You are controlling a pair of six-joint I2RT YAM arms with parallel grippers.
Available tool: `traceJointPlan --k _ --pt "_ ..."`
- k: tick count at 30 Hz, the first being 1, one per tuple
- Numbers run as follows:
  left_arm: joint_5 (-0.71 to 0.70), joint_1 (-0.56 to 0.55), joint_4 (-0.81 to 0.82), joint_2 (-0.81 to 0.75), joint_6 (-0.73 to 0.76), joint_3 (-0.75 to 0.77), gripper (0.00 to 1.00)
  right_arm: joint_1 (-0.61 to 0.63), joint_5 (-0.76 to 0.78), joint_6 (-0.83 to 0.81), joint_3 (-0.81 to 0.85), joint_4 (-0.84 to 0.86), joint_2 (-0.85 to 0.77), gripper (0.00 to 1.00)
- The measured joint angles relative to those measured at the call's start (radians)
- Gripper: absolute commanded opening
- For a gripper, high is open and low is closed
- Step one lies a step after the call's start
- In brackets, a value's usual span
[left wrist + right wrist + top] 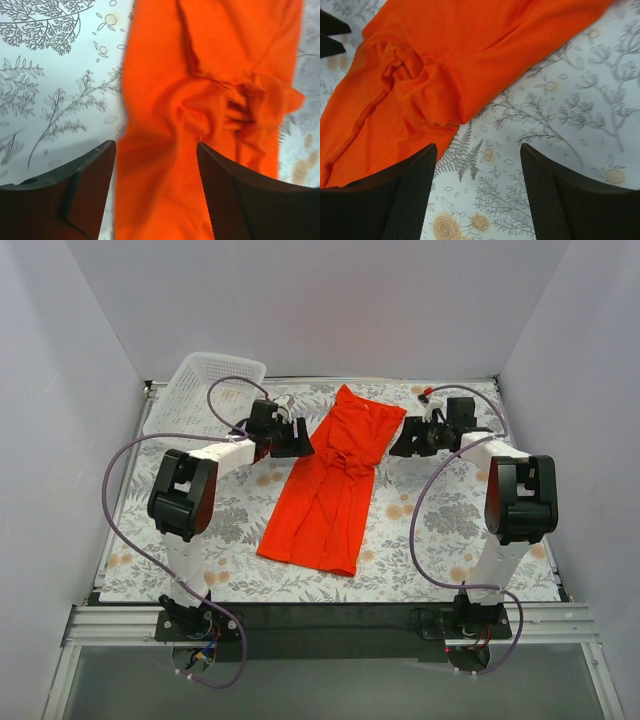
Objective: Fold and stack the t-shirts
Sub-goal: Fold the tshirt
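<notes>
So, starting at the far left corner, there's a white mesh basket [205,390] sitting at the edge of the floral tablecloth [430,530], right beside the left gripper. Next over is the left gripper [155,146], jaws spread wide and not pinching anything. One finger hangs over the bare cloth and the other over orange fabric, with the shirt's left edge running between them. Can't tell from the wrist view whether the tips actually touch the fabric. The orange-red t-shirt [330,490] lies in the middle of the table as a long narrow strip. It runs from the far centre down toward the near left, and there's a bunched-up knot of wrinkles about halfway along, right between the two arms. On the shirt's right side is the right gripper [478,146], also spread apart with nothing in it. Its left finger sits by the shirt's edge and mostly flowery cloth shows in the gap.
</notes>
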Motion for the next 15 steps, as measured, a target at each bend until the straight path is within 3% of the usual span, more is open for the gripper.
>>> traceJointPlan --k 6,15 --pt "0.021 0.002 0.049 -0.281 -0.017 -0.117 0.63 0.047 -0.068 0.005 -0.138 0.008 -0.040 0.63" --pt "0.000 0.006 0.046 -0.961 -0.033 -0.517 0.64 0.237 -0.131 -0.010 -0.423 0.005 -0.210 0.62"
